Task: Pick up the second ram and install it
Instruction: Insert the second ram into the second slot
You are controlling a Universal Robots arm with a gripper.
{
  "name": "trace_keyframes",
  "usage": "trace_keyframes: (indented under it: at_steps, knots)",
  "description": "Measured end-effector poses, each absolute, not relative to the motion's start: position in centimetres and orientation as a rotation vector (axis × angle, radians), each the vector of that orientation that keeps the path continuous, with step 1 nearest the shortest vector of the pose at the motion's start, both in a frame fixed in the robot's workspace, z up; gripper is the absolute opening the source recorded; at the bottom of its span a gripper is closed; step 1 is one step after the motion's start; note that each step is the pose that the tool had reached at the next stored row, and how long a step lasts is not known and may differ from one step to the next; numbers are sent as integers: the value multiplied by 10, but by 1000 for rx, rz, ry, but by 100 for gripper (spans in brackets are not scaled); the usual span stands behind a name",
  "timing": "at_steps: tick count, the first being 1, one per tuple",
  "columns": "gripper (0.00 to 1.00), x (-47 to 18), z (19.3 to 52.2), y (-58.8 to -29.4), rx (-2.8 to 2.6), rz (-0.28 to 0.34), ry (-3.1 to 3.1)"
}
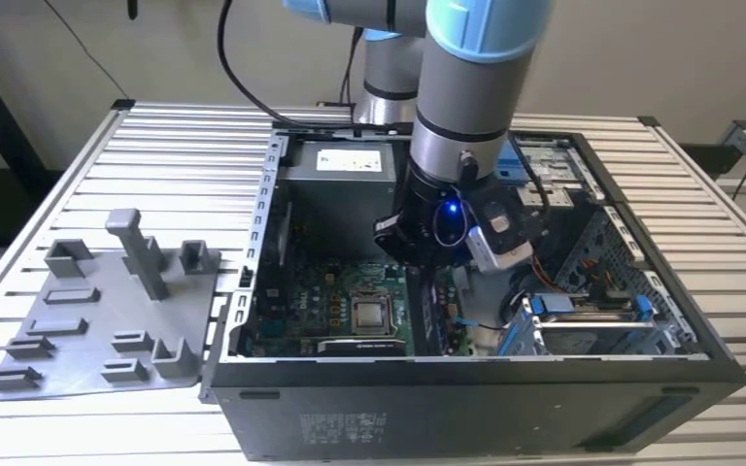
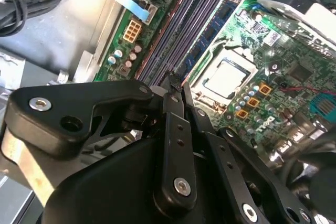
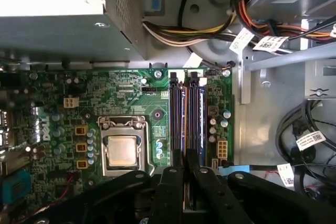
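Note:
My gripper (image 1: 427,254) reaches down inside the open computer case, over the motherboard's memory slots (image 3: 193,114). In both wrist views its black fingers (image 3: 176,174) stand close together, shut on a thin blue-green stick, the second ram (image 2: 212,38). The second ram (image 3: 185,121) shows edge-on in the first wrist view and runs straight out from between the fingertips, lined up along the dark slots beside the processor socket (image 3: 122,150). I cannot tell whether it sits in a slot or hovers just above. In the second wrist view the gripper (image 2: 176,85) tips end right at the slot row.
The black case (image 1: 477,398) lies open on a slatted white table. Its power supply (image 1: 341,160) is at the far end, drive cages (image 1: 587,320) and cable bundles (image 3: 299,140) at the exterior view's right. A grey holder plate (image 1: 101,311) with upright blocks lies outside at the exterior view's left.

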State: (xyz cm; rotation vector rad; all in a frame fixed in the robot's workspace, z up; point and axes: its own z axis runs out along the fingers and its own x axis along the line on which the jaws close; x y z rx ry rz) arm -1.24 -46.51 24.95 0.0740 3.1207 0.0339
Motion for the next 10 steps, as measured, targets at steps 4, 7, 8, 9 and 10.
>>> trace_keyframes:
  at_steps: [4,7,8,9,10]
  knots:
    - [14,-12,243,-465,77,34,3121]
    - [14,-12,238,-465,78,34,3121]
    - [14,-12,237,-465,79,34,3120]
    - [14,-12,235,-465,80,34,3121]
    - [14,-13,234,-465,82,34,3120]
